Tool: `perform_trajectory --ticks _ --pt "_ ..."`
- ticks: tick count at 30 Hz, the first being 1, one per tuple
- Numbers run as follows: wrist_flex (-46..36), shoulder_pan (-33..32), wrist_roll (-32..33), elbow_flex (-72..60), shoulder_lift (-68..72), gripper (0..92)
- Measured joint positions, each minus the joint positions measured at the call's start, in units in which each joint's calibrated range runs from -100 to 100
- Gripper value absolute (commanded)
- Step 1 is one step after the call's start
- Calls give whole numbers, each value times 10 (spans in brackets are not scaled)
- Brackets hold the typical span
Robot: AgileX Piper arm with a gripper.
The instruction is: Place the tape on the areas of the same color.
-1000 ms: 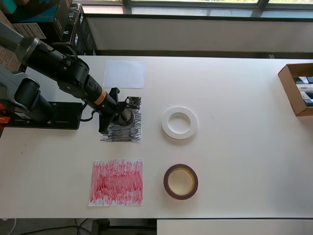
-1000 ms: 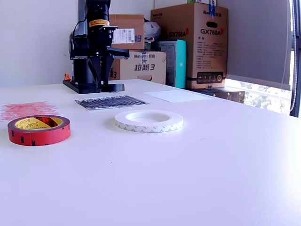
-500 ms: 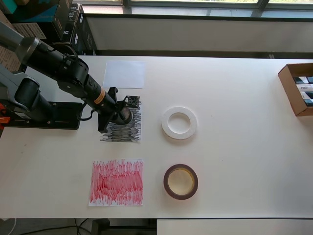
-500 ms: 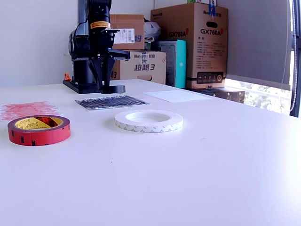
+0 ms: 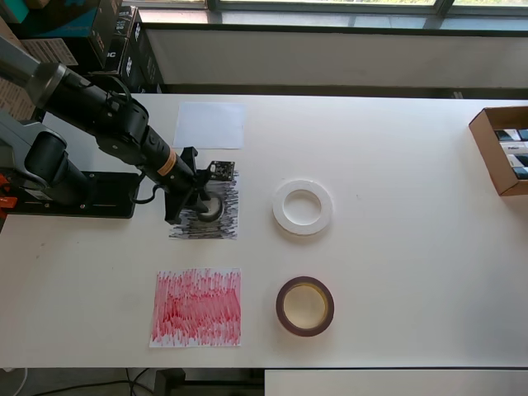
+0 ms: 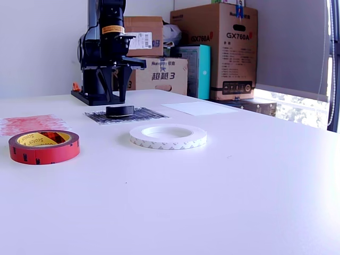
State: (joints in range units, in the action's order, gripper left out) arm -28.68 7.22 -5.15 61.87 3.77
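Gripper [image 6: 111,90] hung w/ fingers spread, empty, directly above the small black roll [image 6: 119,110], not touching it. The roll lay flat on the black scribbled sheet [image 5: 221,221], left of frame centre in overhead view. White ring [image 5: 303,207] sat on bare table [image 5: 396,247] near centre, to the sheet's right. Maroon-brown roll [image 5: 304,306] lay at lower centre, right of the red scribbled sheet [image 5: 196,307]. Plain white sheet [image 5: 209,124] sat at upper left, bare.
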Motion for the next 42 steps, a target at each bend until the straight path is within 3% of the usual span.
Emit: perform_trajectory --ticks 17,29,42 --pt "-9 5 -11 -64 -24 346" --pt "-159 0 56 -262 -43 347" --pt "-285 5 109 -531 176 352"
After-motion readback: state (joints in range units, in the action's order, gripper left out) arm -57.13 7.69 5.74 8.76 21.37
